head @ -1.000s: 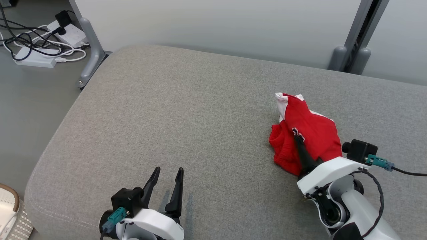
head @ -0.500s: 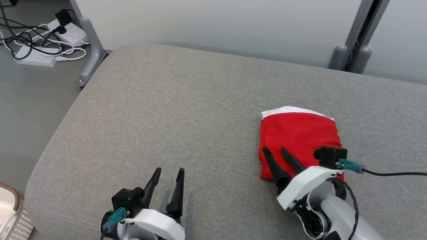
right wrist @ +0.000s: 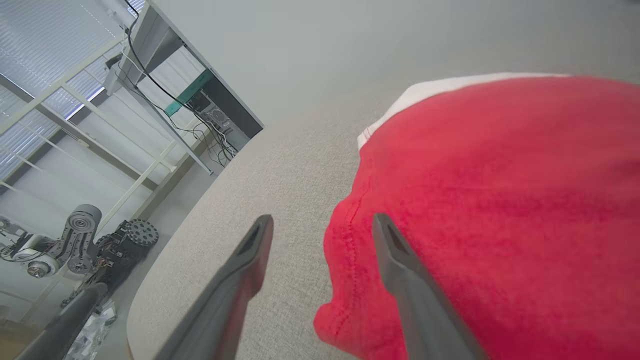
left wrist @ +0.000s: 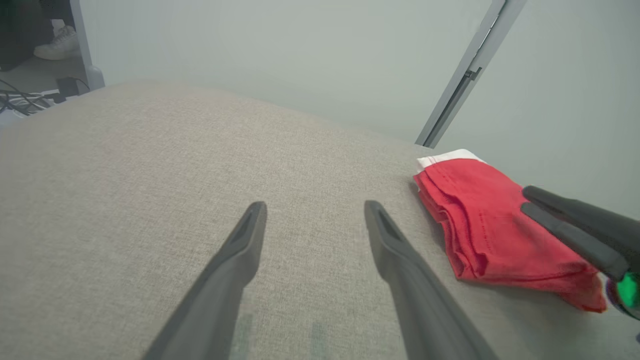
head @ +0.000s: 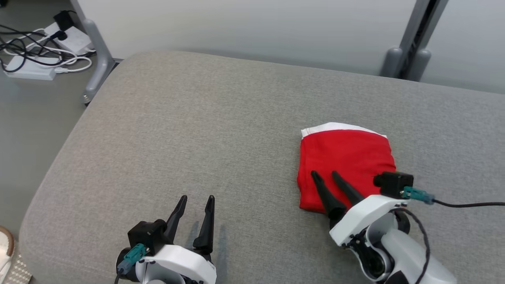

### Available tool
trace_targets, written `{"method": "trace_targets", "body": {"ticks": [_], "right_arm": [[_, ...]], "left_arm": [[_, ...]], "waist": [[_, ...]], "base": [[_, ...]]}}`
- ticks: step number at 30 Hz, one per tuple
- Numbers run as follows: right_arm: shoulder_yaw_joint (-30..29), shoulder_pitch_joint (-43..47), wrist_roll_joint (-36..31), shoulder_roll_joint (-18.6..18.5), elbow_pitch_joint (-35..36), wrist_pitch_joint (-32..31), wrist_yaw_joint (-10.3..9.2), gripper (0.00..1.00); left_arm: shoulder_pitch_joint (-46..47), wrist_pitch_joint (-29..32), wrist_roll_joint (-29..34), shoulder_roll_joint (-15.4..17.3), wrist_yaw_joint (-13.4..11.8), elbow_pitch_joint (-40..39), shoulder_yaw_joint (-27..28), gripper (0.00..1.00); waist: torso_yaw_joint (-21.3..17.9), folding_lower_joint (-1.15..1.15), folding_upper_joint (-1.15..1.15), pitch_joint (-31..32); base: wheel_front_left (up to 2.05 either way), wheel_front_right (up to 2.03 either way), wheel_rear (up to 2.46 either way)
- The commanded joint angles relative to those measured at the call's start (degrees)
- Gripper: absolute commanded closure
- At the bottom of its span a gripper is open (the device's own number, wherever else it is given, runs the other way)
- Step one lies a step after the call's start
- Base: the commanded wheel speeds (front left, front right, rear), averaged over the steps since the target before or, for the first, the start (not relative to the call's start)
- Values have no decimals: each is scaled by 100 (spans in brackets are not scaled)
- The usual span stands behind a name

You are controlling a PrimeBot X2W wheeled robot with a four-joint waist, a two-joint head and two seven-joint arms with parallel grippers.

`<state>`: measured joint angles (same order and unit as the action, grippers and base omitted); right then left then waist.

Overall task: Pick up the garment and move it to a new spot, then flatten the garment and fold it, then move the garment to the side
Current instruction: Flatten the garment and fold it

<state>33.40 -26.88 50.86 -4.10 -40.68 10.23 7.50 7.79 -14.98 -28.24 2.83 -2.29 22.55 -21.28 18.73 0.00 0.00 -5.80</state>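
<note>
- Left wrist view: the garment (left wrist: 490, 225) in stacked folds; head view: cables (head: 27, 59), upper left.
- Right gripper (head: 324, 173) — jaws spread, empty — over garment's lower-left corner; left gripper (head: 197, 197) spread, well apart.

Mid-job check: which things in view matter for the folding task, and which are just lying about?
Job:
- folded red garment
- grey cushion it lies on

Lying about:
- power strips and cables on the floor
- grey frame leg
- white sneaker beyond the cushion
</note>
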Motion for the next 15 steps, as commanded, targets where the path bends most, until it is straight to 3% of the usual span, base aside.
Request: {"method": "trace_targets", "body": {"ticks": [1,10,15], "right_arm": [[-13,-37,46,-116,117,69,-3,0],[-686,256,-362,-1063,1096,306,-3,0],[-1172,444,-1214,-1422,1365,400,-3,0]], "left_arm": [[33,-23,39,22,-13,-36,46,0],[114,-22,161,23,7,-202,252,0],[182,-22,165,22,-5,-284,409,0]], "waist": [[-86,0,0,-21],[-741,0,0,-8],[-1055,0,0,1]], "base": [[0,0,0],[0,0,0],[0,0,0]]}}
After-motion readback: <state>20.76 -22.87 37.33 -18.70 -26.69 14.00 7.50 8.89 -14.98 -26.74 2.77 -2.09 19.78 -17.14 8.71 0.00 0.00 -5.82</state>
